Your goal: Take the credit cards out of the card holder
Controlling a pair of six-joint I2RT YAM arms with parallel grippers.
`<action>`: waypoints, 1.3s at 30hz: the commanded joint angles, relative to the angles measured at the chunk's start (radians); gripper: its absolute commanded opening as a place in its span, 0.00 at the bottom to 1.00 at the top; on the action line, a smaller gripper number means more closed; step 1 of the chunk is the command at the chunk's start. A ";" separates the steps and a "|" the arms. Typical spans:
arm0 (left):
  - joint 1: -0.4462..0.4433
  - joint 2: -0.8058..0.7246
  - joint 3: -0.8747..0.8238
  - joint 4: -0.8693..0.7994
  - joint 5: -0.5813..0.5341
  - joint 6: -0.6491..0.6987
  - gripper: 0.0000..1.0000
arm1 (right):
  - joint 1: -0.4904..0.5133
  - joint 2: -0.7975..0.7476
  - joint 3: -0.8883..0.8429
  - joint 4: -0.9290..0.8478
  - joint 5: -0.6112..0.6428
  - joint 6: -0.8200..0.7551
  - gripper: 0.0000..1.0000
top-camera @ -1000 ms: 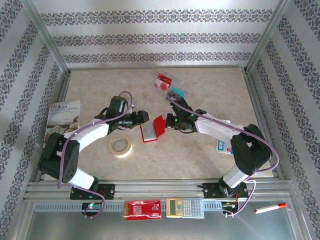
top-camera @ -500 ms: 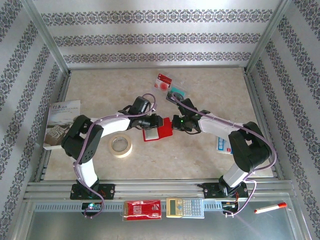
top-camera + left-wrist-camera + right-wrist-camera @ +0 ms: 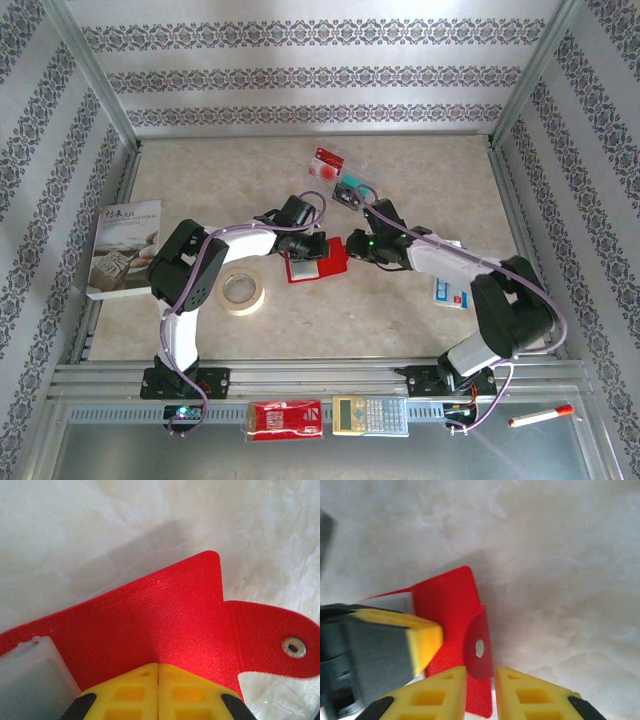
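The red card holder (image 3: 330, 265) lies open on the table's middle, its snap tab (image 3: 479, 647) flat toward the right. My left gripper (image 3: 312, 248) is shut, its yellow tips (image 3: 158, 666) against the holder's red cover (image 3: 165, 615) beside a greyish clear pocket (image 3: 30, 675); nothing shows between them. My right gripper (image 3: 480, 672) stands slightly open, straddling the snap tab with its fingers apart. In the right wrist view a left fingertip (image 3: 422, 640) overlaps the holder. A red-and-white credit card (image 3: 327, 163) and a teal-and-black one (image 3: 352, 188) lie behind.
A tape roll (image 3: 241, 290) sits near left of the holder, a booklet (image 3: 125, 250) at the far left. A blue-and-white pack (image 3: 447, 290) lies under the right arm. On the front rail are a red packet (image 3: 284, 420), a calculator (image 3: 370, 415) and a marker (image 3: 540, 415).
My left gripper swung right onto the holder and closed. My right gripper parted its fingers. The holder's raised flap went from standing up to lying flat.
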 commanded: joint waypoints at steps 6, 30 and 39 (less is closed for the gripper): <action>-0.009 0.061 -0.003 -0.114 -0.041 0.046 0.03 | 0.045 -0.064 -0.035 0.095 0.027 0.031 0.20; 0.032 -0.213 -0.097 -0.144 -0.189 -0.060 0.15 | 0.075 0.212 -0.066 0.147 0.012 0.166 0.02; 0.068 -0.350 -0.205 -0.198 -0.218 -0.118 0.48 | 0.081 0.229 -0.055 0.143 0.023 0.160 0.02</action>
